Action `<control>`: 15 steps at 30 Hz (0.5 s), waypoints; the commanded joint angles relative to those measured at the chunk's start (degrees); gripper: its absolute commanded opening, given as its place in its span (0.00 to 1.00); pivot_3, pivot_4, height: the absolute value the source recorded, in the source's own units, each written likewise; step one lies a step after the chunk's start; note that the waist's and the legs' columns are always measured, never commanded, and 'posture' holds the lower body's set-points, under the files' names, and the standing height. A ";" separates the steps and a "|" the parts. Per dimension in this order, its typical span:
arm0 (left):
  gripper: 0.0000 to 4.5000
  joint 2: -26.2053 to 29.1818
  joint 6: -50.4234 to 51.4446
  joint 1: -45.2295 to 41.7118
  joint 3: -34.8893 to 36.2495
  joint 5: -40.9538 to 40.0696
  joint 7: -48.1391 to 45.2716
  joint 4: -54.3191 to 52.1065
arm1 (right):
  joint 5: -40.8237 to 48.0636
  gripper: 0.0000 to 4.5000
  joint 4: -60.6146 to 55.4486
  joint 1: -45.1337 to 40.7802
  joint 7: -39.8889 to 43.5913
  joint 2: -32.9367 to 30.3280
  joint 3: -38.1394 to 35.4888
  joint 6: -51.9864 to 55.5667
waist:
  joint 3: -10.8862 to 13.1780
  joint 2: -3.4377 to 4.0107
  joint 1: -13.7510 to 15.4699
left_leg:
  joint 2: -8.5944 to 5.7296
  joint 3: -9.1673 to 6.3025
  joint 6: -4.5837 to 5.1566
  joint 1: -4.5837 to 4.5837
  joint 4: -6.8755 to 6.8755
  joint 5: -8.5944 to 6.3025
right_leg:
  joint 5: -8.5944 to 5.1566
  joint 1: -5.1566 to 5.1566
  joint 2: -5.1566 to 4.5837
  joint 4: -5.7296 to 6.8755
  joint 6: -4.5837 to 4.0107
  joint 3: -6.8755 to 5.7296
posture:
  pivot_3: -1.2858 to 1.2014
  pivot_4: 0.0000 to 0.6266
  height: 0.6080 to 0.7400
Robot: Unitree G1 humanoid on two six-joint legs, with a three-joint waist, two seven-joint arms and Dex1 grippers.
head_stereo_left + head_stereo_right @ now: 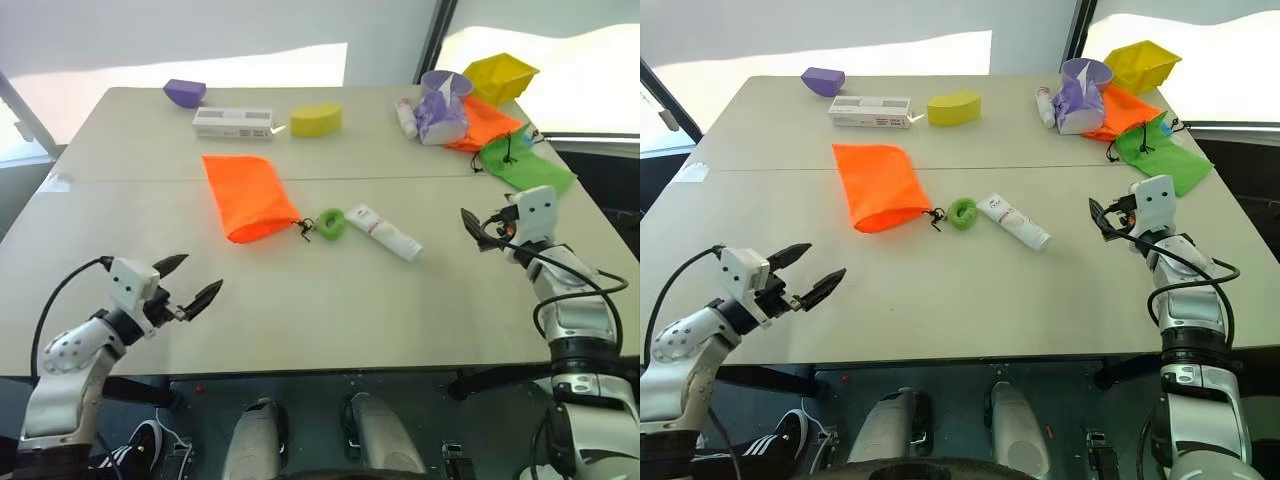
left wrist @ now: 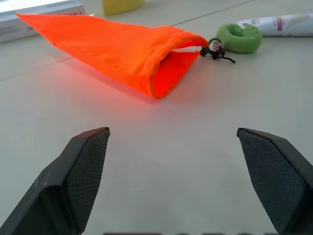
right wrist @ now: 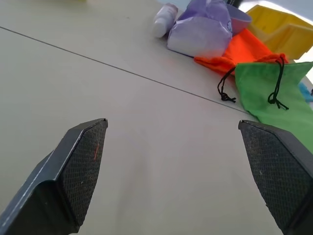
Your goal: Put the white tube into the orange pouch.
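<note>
The white tube point(image 1: 384, 232) is seen mid-tabletop just beside the orange pouch point(image 1: 244, 196), untouched, while left gripper point(image 1: 187, 282) and right gripper point(image 1: 480, 231) are held spread near the front corners.

The left arm reaches in low from the near left corner, its forearm angled inward, and the left gripper point(image 1: 195, 281) points level and toward the middle with its two black fingers spread wide, holding nothing. The right arm stands farther forward along the right side, wrist straight, cables looping off it. The right gripper point(image 3: 171, 171) points level and ahead, its fingers also parted wide and empty.
</note>
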 commanded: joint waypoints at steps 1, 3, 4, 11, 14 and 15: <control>1.00 -0.74 -2.24 0.52 1.60 0.26 1.71 -2.03 | -0.08 0.99 1.52 -1.41 -0.70 -0.03 -1.13 -1.88 | 0.00 0.00 0.00 | 0.00 0.01 0.00 0.00 0.00 0.00 | 0.00 0.00 0.00 -0.01 0.00 0.01 | 0.52 0.24 1.00; 1.00 -0.64 -3.21 0.13 1.16 2.95 3.81 -1.41 | -0.33 0.99 1.55 -1.28 -0.19 0.08 -0.40 -2.27 | 0.00 0.00 0.00 | 0.01 0.02 0.00 -0.01 -0.01 0.00 | 0.00 -0.01 0.01 -0.03 0.01 0.01 | 0.52 0.24 1.00; 1.00 -0.80 -3.98 -0.11 1.16 2.26 3.04 -1.22 | -0.29 0.99 1.45 -1.19 0.07 0.16 -0.23 -2.29 | 0.00 0.00 0.00 | 0.01 0.01 0.00 -0.02 -0.01 0.00 | 0.00 -0.02 0.04 -0.03 0.02 0.01 | 0.52 0.24 1.00; 1.00 -0.91 -6.98 -1.79 -0.10 2.08 0.82 0.75 | -0.14 0.99 0.35 -0.45 0.19 0.04 -0.23 -1.81 | 0.00 0.01 -0.05 | 0.02 0.02 0.00 0.00 -0.02 0.00 | 0.00 -0.03 0.07 -0.02 0.01 0.01 | 0.52 0.24 1.00; 1.00 -1.33 -7.68 -3.02 -0.61 2.10 0.61 1.29 | -0.03 0.99 -0.46 -0.03 0.39 -0.07 -0.23 -1.46 | 0.00 0.01 -0.03 | 0.02 0.03 0.00 -0.01 -0.02 0.00 | 0.00 -0.03 0.06 -0.02 0.01 0.01 | 0.52 0.24 1.00; 1.00 -1.52 -7.96 -3.44 -0.69 1.80 0.36 1.34 | 0.00 0.99 -0.74 0.10 0.42 -0.10 -0.24 -1.34 | 0.00 0.01 -0.03 | 0.02 0.03 0.00 -0.01 -0.02 0.00 | 0.00 -0.03 0.06 -0.02 0.01 0.01 | 0.52 0.24 1.00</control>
